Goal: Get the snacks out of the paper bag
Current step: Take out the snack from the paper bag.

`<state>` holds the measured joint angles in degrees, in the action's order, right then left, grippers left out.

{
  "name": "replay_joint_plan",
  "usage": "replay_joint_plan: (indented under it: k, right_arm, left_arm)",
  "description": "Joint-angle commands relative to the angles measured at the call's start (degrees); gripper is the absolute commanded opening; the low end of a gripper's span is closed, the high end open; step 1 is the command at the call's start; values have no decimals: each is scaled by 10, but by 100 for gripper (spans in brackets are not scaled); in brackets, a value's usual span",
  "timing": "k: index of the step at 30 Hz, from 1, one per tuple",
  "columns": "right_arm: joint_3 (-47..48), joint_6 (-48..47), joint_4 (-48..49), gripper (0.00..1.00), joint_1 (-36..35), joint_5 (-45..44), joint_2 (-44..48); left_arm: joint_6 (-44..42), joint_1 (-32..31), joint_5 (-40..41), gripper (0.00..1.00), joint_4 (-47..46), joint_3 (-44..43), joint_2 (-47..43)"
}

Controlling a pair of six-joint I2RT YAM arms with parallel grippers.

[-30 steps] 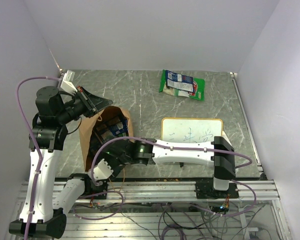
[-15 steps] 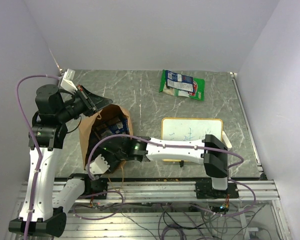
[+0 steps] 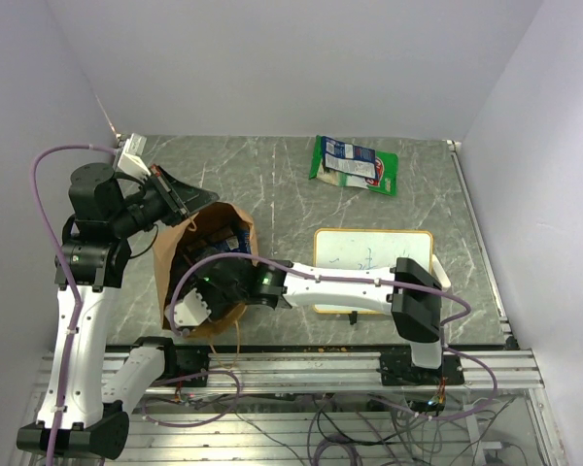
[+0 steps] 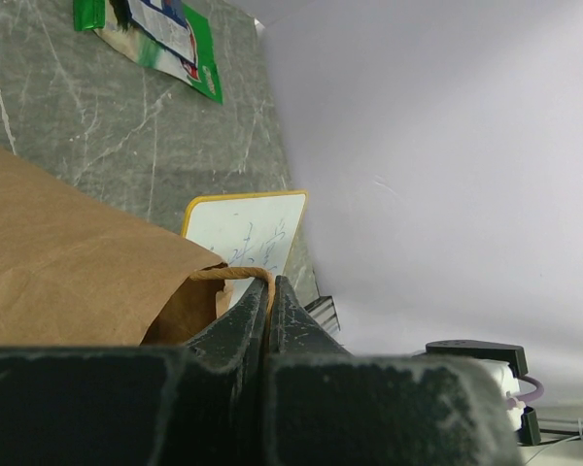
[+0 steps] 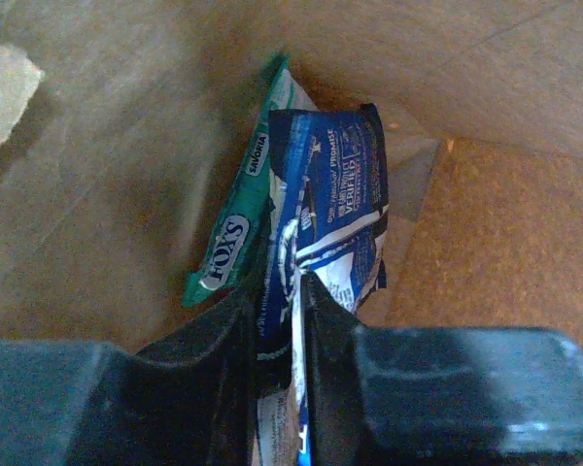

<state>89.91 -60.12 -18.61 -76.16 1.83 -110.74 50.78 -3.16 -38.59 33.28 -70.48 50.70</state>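
Right wrist: my right gripper (image 5: pixel 290 296) pinches a blue packet (image 5: pixel 330 184) inside the paper bag (image 5: pixel 107 165), teal pouch (image 5: pixel 228 248) beside; left gripper (image 4: pixel 268 283) clamps the handle (image 4: pixel 228 273); green bag (image 3: pixel 355 163) already out.

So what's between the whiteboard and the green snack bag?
Just bare grey tabletop lies between the whiteboard and the green snack bag; the top view shows it.

Brown paper bag (image 4: pixel 68 262), blue pouch (image 5: pixel 330 194), teal packet (image 5: pixel 235 238)

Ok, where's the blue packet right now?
In the right wrist view, the blue packet sits inside the paper bag, in the right gripper, beside a green packet.
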Motion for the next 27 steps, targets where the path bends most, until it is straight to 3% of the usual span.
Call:
replay_joint_plan:
  k: [1, 8, 20, 27]
  right_arm:
    - [-8, -3, 18, 17, 3, 4, 4]
    - [-15, 5, 10, 1, 3, 15, 56]
    - [-25, 9, -38, 0, 2, 62, 190]
    - [-38, 22, 12, 0, 2, 29, 313]
  left_arm:
    - [-7, -1, 3, 7, -7, -22, -5]
    - [-10, -1, 7, 7, 2, -27, -3]
    - [0, -1, 19, 7, 1, -19, 7]
    - [-19, -1, 35, 7, 37, -34, 29]
